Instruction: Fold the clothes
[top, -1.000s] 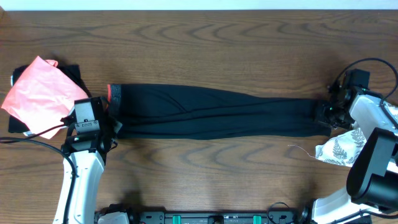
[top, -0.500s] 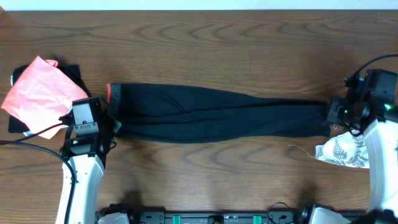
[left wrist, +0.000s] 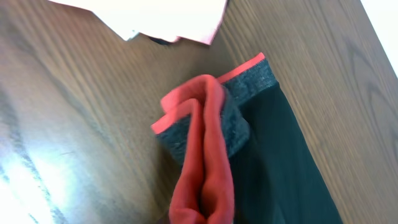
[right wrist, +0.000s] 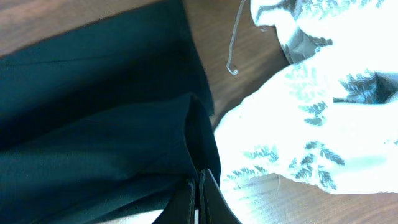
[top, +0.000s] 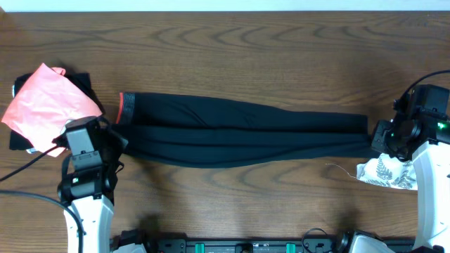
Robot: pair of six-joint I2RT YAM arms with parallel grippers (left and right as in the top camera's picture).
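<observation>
The bench [top: 281, 42] has a dark brown wood-grain top with bold swirling figure and a soft sheen that catches pale glare in places. The leggings [top: 246, 133] are matt black stretch cloth, smooth, with shallow creases running along them. Their waistband [left wrist: 208, 121] is a fuzzy grey knit edged in smoother coral-red. The coral-pink garment [top: 43, 105] looks thin and matt. The leaf-print fabric [right wrist: 323, 118] is light white cloth, crumpled. The right arm [top: 432, 190] wears a glossy white plastic shell.

text: none legible | labels: none | numbers: none | signs: none
</observation>
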